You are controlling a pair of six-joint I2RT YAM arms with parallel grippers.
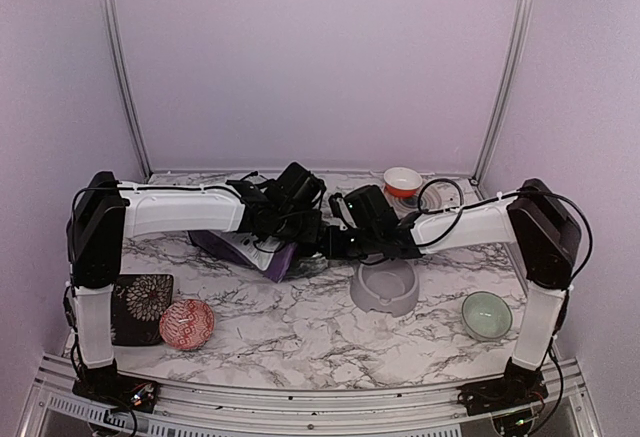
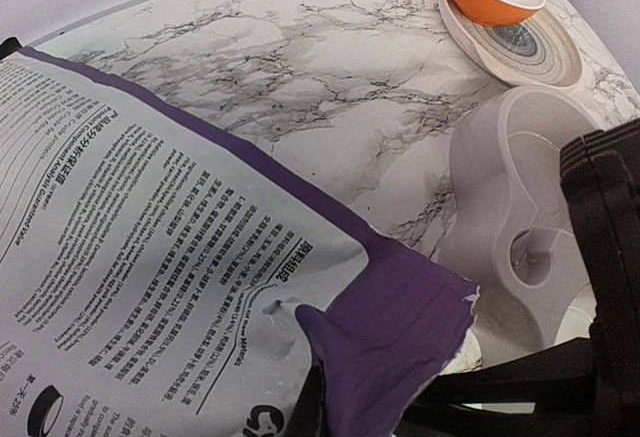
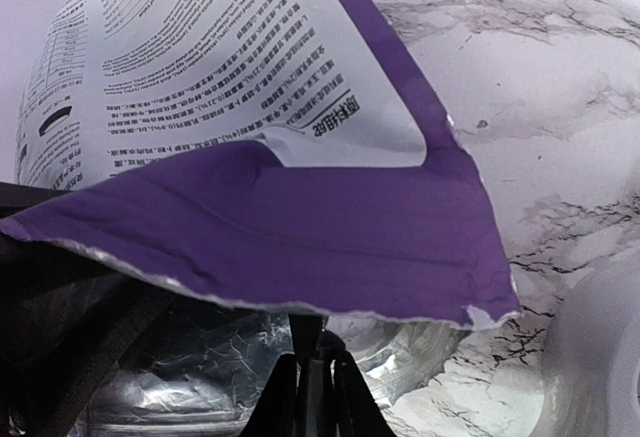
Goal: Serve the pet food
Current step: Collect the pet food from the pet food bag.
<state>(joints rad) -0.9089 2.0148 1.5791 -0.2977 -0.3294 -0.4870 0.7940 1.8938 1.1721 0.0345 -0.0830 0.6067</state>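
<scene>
The purple and white bag [image 1: 255, 249] lies tilted at the table's middle, its torn mouth turned toward the grey double-bowl feeder [image 1: 385, 287]. My left gripper [image 1: 300, 219] is shut on the bag's purple top edge [image 2: 390, 327]; only one dark finger [image 2: 312, 405] shows under the fold. My right gripper [image 3: 315, 357] is shut on the lip of the torn mouth [image 3: 300, 302], where the silver foil lining [image 3: 190, 377] shows. The pet food is hidden; no kibble shows in the bag's mouth or in the feeder [image 2: 510, 207].
An orange and white bowl [image 1: 403, 181] sits on a striped plate [image 2: 535, 47] at the back right. A pale green bowl [image 1: 487, 314] stands front right. A red patterned bowl [image 1: 186, 323] and a dark floral square plate [image 1: 140, 307] are front left.
</scene>
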